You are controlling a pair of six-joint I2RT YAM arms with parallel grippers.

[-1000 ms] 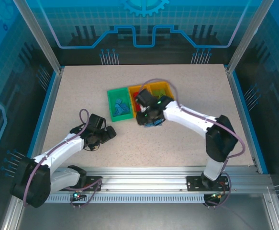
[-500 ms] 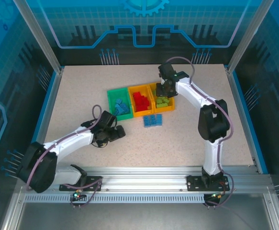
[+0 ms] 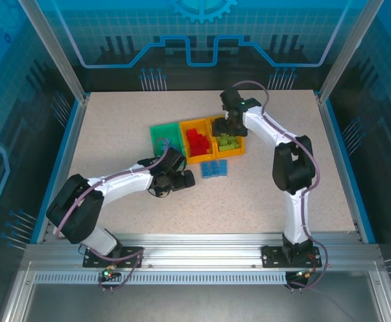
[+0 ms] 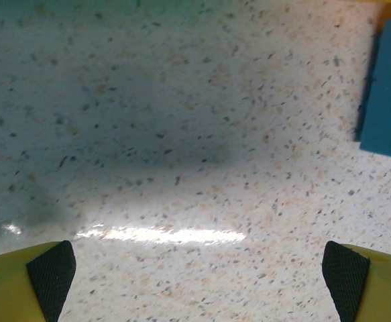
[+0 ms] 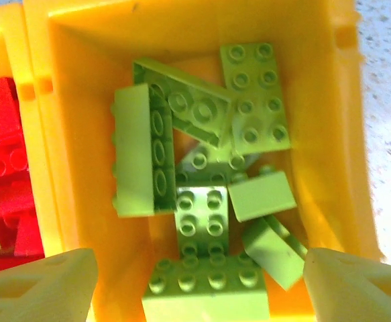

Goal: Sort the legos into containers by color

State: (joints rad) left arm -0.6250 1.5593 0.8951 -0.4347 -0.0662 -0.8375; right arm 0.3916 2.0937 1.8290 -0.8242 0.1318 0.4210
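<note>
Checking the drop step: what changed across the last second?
Right gripper swung from the loose blue plastic bricks over to the right-hand orange plastic bin and opened above the lime green bricks there. Left gripper, open, slid right toward the blue bricks. All three bins and blue bricks stayed put.

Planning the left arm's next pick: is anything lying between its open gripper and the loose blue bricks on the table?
Nothing visible does. Only bare table lies between the left gripper and the blue bricks just beyond its fingertips. The left wrist view shows only speckled tabletop up to the nearest brick's edge.
</note>
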